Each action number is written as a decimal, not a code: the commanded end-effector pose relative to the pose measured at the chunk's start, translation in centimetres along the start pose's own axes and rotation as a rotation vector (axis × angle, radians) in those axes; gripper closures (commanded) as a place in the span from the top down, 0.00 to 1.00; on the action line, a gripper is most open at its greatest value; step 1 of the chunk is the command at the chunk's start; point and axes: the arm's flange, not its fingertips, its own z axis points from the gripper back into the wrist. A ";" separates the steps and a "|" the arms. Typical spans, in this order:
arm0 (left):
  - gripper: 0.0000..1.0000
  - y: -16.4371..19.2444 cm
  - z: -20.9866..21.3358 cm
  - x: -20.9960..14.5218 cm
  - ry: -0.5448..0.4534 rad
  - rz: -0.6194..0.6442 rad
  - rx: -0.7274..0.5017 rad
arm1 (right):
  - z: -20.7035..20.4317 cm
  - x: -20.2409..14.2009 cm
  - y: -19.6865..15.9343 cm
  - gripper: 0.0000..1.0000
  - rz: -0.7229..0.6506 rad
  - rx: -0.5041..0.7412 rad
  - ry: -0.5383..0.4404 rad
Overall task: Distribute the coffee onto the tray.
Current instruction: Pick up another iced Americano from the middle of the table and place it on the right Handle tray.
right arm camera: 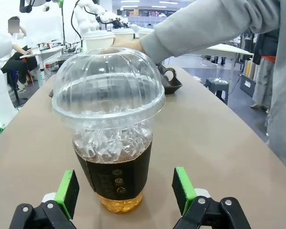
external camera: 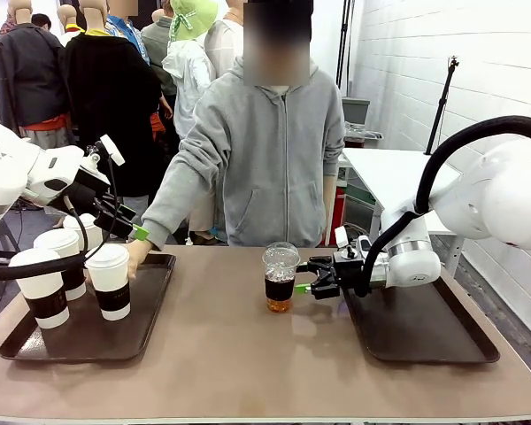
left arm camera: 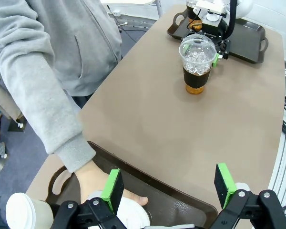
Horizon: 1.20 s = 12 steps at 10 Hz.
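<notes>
Four lidded paper cups [external camera: 109,280] on the left tray [external camera: 156,305], a person's hand [external camera: 138,255] touching one. Dome-lidded iced coffee [external camera: 280,277] mid-table right of that tray, just ahead of wide-open right gripper [right arm camera: 126,191] fingers, untouched. Left gripper [left arm camera: 170,184] spread wide above that tray.

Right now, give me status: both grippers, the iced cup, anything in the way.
Left gripper open above left tray. Right gripper open, jaws just short of iced cup, not gripping. Person's hand on a paper cup under left gripper.
</notes>
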 end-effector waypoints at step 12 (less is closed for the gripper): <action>1.00 0.4 -0.2 -0.3 -0.026 -0.017 -0.011 | -5.2 -0.1 -1.1 1.00 -0.058 0.130 0.030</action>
